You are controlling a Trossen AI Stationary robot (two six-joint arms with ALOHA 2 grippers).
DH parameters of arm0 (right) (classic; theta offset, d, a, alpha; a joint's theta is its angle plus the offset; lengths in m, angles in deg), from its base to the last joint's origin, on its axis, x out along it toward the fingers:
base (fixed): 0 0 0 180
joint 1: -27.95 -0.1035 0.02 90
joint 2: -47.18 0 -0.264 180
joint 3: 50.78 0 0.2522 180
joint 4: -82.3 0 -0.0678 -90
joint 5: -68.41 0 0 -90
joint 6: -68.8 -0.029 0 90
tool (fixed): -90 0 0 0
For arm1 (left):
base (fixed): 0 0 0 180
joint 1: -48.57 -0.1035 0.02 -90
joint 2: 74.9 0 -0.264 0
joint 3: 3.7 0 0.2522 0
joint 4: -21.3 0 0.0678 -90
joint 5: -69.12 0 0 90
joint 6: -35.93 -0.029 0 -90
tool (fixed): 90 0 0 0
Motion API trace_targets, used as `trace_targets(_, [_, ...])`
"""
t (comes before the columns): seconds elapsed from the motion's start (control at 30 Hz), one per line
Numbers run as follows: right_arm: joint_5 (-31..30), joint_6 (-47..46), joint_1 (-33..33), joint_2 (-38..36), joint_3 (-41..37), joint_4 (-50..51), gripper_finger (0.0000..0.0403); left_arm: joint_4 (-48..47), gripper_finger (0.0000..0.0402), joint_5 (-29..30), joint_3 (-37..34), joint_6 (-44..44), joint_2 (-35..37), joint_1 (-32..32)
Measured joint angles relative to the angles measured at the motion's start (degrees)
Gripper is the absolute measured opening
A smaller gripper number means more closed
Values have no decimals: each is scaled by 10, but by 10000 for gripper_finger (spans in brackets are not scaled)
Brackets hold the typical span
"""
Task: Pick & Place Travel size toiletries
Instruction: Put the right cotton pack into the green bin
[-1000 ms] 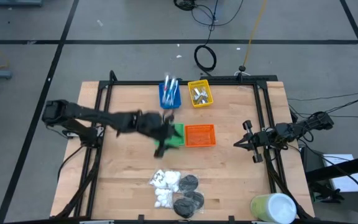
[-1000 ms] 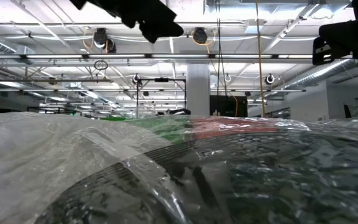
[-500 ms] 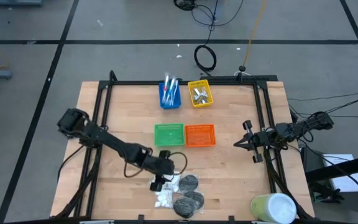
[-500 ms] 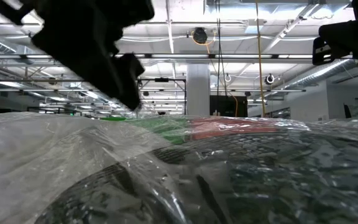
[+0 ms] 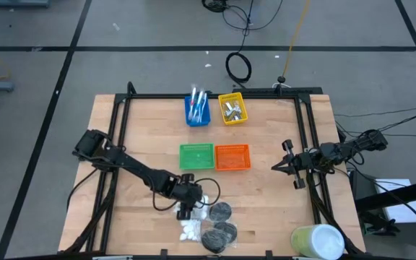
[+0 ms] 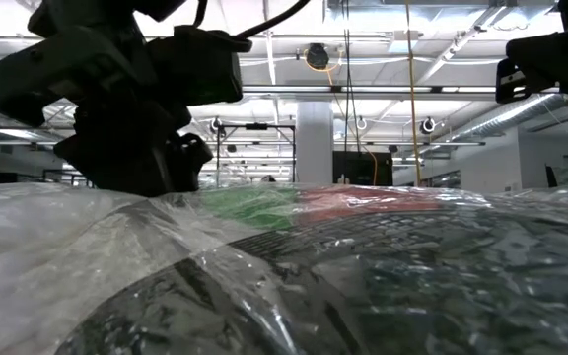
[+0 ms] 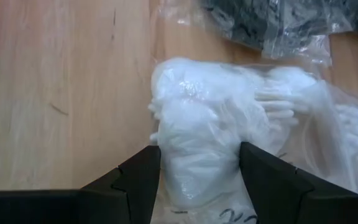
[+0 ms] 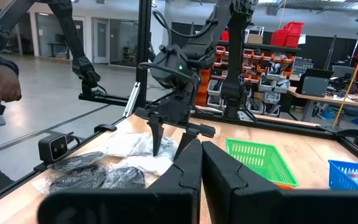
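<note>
Now the wooden bench (image 5: 143, 137) is seen framed by black rails along its edges, with wide bare planks left open on its left half and between the two arms. Four ribbed plastic bins are set toward the far side: a blue bin (image 5: 198, 110) of thin sticks beside a yellow bin (image 5: 232, 108) of silvery tubes, and nearer the middle a green bin (image 5: 196, 156) touching an orange bin (image 5: 232, 157). Close to the near edge, crinkly clear-wrapped white packets (image 5: 191, 230) are heaped just beside black round discs (image 5: 218, 232), also in film. A large pale green-white cylinder (image 5: 317, 242) is stood at the near right corner. The left claw (image 5: 188, 209) is lowered onto the heap, its fingers held wide apart on either side of one puffy white packet (image 7: 199, 149), not yet pressed in. The right claw (image 5: 276, 166) is kept well apart near the right rail, its fingers brought fully together on nothing.
</note>
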Motion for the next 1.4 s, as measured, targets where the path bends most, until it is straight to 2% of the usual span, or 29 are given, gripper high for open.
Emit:
trace_targets(0.1, [0,0,0,0,0,0,0,-7,213,0,0,2,0,-1])
trace_targets(0.2, [0,0,0,0,0,0,0,-9,184,-2,0,0,2,-1])
trace_targets(0.53, [0,0,0,0,0,0,0,-14,13,-45,0,-13,13,-14])
trace_targets(0.63, [0,0,0,0,0,0,0,-14,14,-30,0,-16,36,-17])
trace_targets(0.73, [0,0,0,0,0,0,0,-13,19,4,0,-40,71,-17])
trace_targets(0.87, [0,0,0,0,0,0,0,-17,6,61,0,-78,118,-18])
trace_targets(1.07, [0,0,0,0,0,0,0,-27,18,195,0,-96,188,-27])
trace_targets(1.2, [0,0,0,0,0,0,0,-69,9,265,0,-111,223,-48])
trace_targets(1.4, [0,0,0,0,0,0,0,-165,13,280,0,-98,238,-114])
